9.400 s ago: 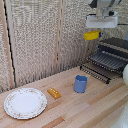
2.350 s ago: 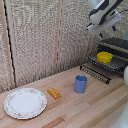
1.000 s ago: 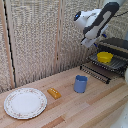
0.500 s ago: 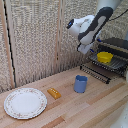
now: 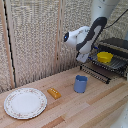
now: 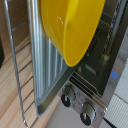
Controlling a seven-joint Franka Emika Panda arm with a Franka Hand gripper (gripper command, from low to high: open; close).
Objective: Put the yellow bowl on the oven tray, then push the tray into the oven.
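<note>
The yellow dish [image 5: 104,57] is seen in the exterior view resting on the baking sheet [image 5: 98,68], which projects from the oven [image 5: 118,48]. Only the wrist view shows the oven's two knobs [image 6: 67,98], below the tray's ridged bars. The grabber [image 5: 81,58] is held beside the tray's edge; its fingers are blurred, but open, not gripping it

Soft, even, warm light fills both views; shadows are faint. The exterior view is grainy. The wrist view is blurred, with mild glare on the yellow dish [image 6: 70,27].
</note>
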